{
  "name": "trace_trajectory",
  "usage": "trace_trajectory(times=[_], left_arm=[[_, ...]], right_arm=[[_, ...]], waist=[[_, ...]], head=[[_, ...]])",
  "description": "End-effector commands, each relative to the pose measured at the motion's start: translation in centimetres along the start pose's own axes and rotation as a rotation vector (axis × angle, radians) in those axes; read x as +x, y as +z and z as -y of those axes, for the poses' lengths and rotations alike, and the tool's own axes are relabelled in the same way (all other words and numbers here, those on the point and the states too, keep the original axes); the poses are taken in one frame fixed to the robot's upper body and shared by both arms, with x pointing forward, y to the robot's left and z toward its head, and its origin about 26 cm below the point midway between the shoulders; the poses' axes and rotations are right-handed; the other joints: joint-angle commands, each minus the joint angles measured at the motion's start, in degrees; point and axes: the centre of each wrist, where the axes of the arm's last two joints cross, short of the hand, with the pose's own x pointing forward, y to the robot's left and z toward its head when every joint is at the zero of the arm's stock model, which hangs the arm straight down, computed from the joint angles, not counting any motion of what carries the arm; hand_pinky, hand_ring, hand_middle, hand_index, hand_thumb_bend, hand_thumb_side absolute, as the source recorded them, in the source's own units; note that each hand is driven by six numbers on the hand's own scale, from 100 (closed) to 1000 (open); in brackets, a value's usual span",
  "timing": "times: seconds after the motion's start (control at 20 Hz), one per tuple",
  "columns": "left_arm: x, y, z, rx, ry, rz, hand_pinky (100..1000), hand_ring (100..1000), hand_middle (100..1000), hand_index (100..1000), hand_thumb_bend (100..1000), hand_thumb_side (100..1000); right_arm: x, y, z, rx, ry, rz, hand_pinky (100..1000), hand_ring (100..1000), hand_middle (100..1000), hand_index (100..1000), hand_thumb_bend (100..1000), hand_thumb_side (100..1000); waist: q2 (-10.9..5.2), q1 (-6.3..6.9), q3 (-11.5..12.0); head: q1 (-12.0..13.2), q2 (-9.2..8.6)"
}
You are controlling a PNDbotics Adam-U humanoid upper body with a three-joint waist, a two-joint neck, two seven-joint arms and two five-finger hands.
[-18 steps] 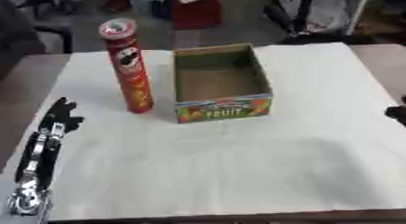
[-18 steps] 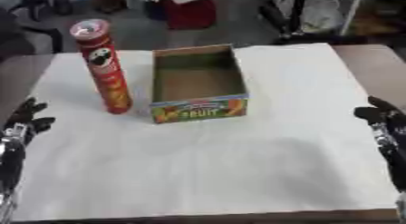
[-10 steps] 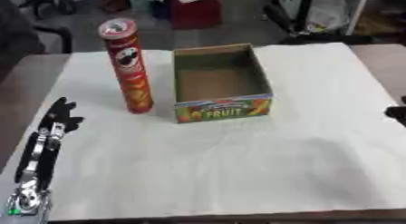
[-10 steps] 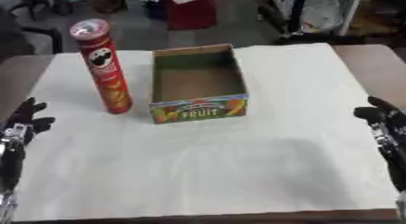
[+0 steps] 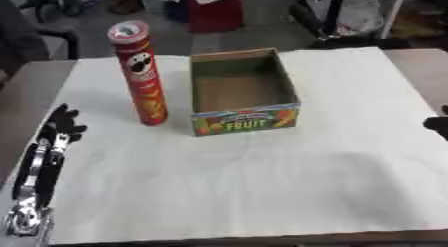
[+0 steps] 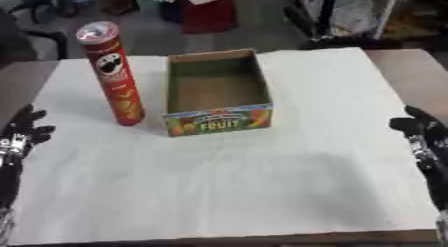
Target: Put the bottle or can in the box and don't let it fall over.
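The left robot hand [image 5: 61,125] is starting to move at the counter's left edge, fingers relaxed and apart, holding nothing and touching only the white cloth [image 5: 262,181]. The right robot hand [image 6: 418,132] lies at the right edge, likewise slack with fingers spread and empty. Both are well apart from the work, so the middle stays free for a reach. Between them, nearer the left hand, the red Pringles can [image 5: 140,73] stands upright on the cloth, just beside the left wall of the open cardboard fruit box [image 5: 243,93] without clearly touching it. The box is empty, its printed end facing the robot. Tall and narrow, the can looks apt to tip, so I judge a grasp on its body safest.
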Motion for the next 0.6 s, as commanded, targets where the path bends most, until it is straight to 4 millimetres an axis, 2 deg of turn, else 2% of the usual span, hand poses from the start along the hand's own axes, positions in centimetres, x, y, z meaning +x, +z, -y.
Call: trace_trajectory(times=[0.05,0.1,0.15,0.2,0.4,0.6], left_arm=[[2.4,-2.3,-5.0,-0.022,-0.18,0.122,852,799,868,1000,350,926],[3.1,-3.2,-6.6,-0.036,-0.242,0.154,858,804,868,1000,359,915],[4.0,-4.1,-8.1,-0.052,-0.306,0.184,863,809,867,1000,283,1000],[4.8,-5.0,-9.5,-0.068,-0.371,0.211,867,814,870,1000,377,903],[8.1,-8.7,-14.2,-0.168,-0.603,0.285,883,834,874,1000,416,905],[10.3,-12.4,-16.8,-0.335,-0.819,0.297,907,874,897,1000,461,928]], right_arm=[[0.7,-0.3,0.6,0.003,0.026,0.023,987,820,710,887,100,670],[0.7,-0.3,0.6,0.003,0.027,0.02,987,820,710,887,100,671],[0.7,-0.2,0.6,0.004,0.028,0.017,987,820,710,887,100,664],[0.6,-0.1,0.6,0.005,0.029,0.015,987,820,710,887,100,671],[0.6,-0.1,0.6,0.018,0.033,0.009,987,820,709,887,100,673],[0.5,-0.1,0.6,0.04,0.039,0.003,987,820,709,887,100,674]], waist=[[-0.73,0.26,-0.27],[-0.78,0.44,-0.47],[-0.83,0.6,-0.69],[-0.92,0.77,-0.93],[-1.24,1.44,-1.88],[-1.61,1.8,-2.96]], head=[[0.04,-0.68],[-0.06,-0.87],[-0.13,-1.04],[-0.06,-1.16],[0.32,-1.49],[0.79,-1.48]])
